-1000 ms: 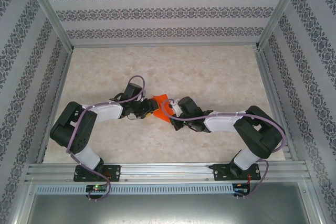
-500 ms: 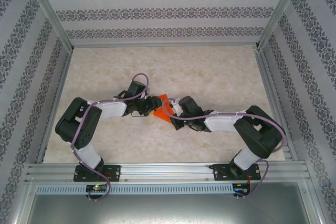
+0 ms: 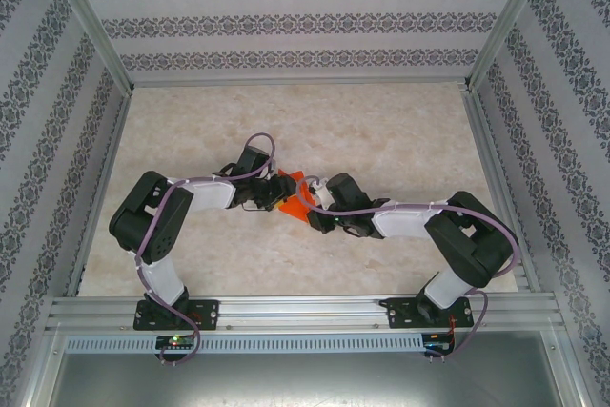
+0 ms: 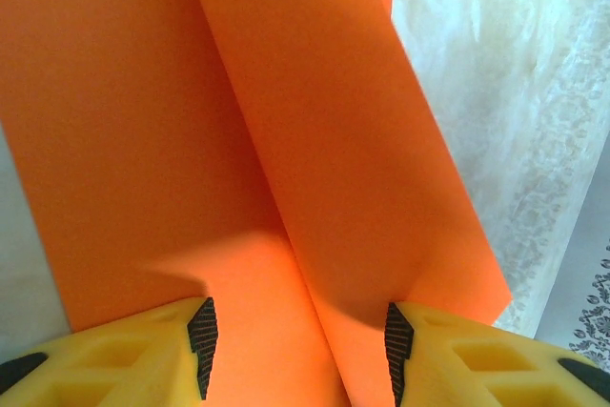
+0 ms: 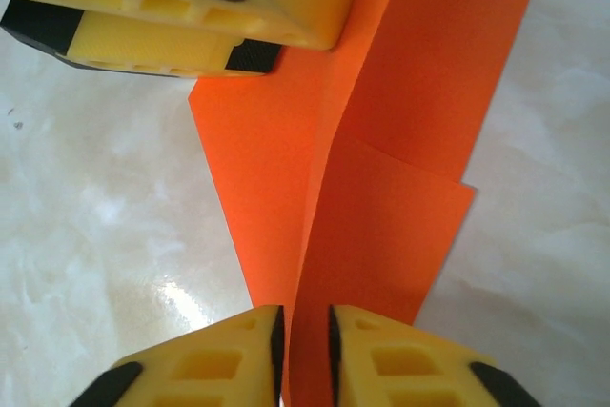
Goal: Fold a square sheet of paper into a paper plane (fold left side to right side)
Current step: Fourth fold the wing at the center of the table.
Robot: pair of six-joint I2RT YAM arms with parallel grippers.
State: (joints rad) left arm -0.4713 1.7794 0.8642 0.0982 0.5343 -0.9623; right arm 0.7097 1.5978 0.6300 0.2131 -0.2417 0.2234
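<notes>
Starting with the left end effector (image 4: 297,335): about half open, yellow fingers (image 4: 124,359) well apart, gripping nothing. Hanging low over the orange paper (image 4: 286,140), with one black pad on each side of a raised crease. Right-hand pad just at the edge of the paper's top flap; touching or not, cannot tell.

Next, the right end effector (image 5: 303,326): open only a crack. Sitting astride the thin standing fold of the orange paper, one pad on each side of it. Too close to say for sure about touching.

Seen from above: left end effector on the paper's left side, right end effector on the paper's right side and a bit nearer the arm bases. Both pointing in at the paper, almost tip to tip. Left end effector's yellow fingers also in the right wrist view, at the paper's far left corner.

Now the orange paper itself. Folded, not a flat square. Lying on the pale, marbled worktop (image 3: 381,131), near the middle. Long flaps side by side, with a crease down the middle and one flap lifted a little. Shorter flap beside the long one, with one corner sticking out. Patterned walls (image 3: 305,21) well behind the paper.
</notes>
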